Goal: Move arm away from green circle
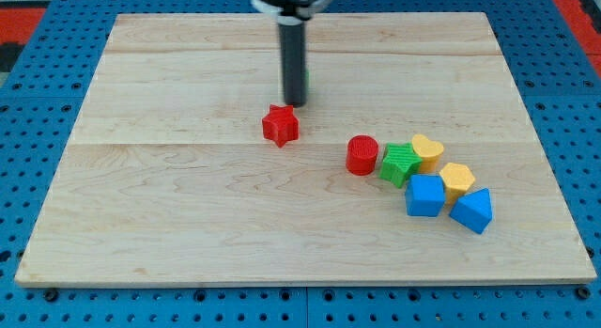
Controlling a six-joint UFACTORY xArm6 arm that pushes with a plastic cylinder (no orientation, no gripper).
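So, the one camera view I've got: my tip [293, 103] is sitting up near the view's top, about the middle of the bench [169, 215], and it's moving right in front of the green circle [306, 85]. I'm only seeing a thin sliver of green peeking out on the rod's right side, so the rod is blocking nearly all of it. I can't honestly tell whether they're touching or just lined up from this angle.

Just below the tip, toward the view's bottom-left, the red star [280, 125] is sitting close by. I'm guessing any retreat should be steering clear of it.

Off to the view's right there's a tight cluster: a red cylinder [362, 155], a green block [399, 164], a yellow heart [427, 150], a yellow block [457, 179], a blue cube [424, 195] and another blue block [472, 210]. They're well apart from the tip, so not in play.

No pincer on this rig, so nothing's being clamped or let go. The arm's upper part is getting cut off by the view's top edge.
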